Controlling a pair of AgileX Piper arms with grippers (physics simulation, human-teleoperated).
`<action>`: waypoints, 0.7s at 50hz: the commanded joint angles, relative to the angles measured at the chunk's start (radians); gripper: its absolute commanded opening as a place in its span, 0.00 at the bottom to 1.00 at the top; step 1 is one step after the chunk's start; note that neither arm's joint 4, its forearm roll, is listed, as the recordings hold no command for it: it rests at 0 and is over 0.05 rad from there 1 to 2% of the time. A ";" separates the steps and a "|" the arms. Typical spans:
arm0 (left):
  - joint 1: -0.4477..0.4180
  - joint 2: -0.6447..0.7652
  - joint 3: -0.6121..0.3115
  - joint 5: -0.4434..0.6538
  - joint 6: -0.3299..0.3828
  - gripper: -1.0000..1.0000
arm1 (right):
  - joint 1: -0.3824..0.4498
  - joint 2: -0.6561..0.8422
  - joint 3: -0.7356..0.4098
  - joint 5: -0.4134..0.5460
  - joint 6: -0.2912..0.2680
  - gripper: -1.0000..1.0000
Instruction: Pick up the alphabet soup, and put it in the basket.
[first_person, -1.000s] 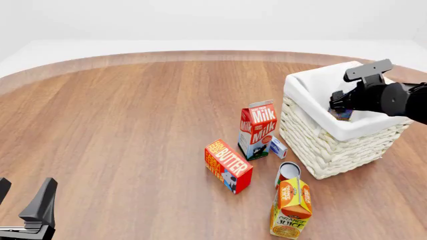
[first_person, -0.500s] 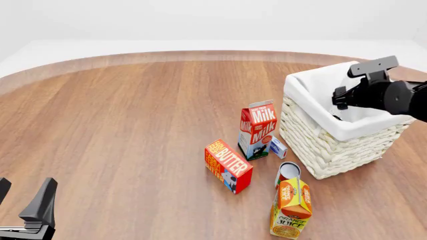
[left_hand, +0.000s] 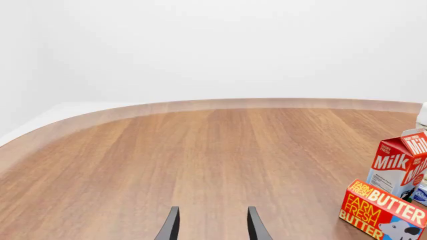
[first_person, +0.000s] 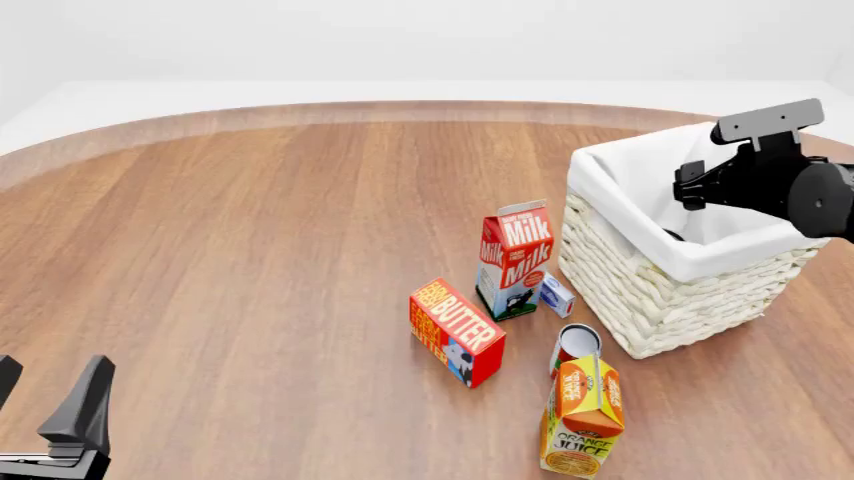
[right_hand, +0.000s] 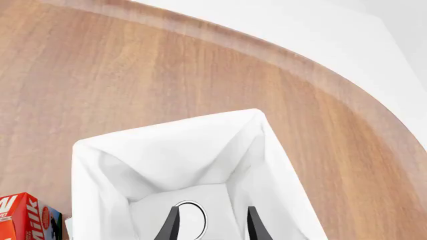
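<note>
The alphabet soup (right_hand: 191, 219) stands on the floor of the basket (right_hand: 167, 131); only its pale round top shows, in the right wrist view. My right gripper (right_hand: 212, 227) is open above it, one finger on each side, not touching it. In the front view the right gripper (first_person: 685, 190) hovers over the white-lined wicker basket (first_person: 641, 290), and a dark bit of the soup (first_person: 671, 237) shows inside by the liner. My left gripper (first_person: 47, 398) is open and empty at the near left corner; it also shows in the left wrist view (left_hand: 212, 227).
Left of the basket stand a milk carton (first_person: 514, 258), a small blue-and-white box (first_person: 557, 295) and a butter box (first_person: 457, 330). A red-and-white can (first_person: 577, 345) and an orange juice carton (first_person: 581, 415) stand in front of the basket.
My right gripper has let go of the soup inside the basket and has risen up and to the right. The left arm has not moved.
</note>
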 joint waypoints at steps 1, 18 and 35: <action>0.000 0.000 0.000 0.000 0.000 1.00 | 0.004 -0.073 0.039 -0.016 0.008 1.00; 0.000 0.000 0.000 0.000 0.000 1.00 | 0.022 -0.179 0.090 -0.019 0.007 1.00; 0.000 0.000 0.000 0.000 0.000 1.00 | 0.049 -0.298 0.147 -0.011 -0.003 1.00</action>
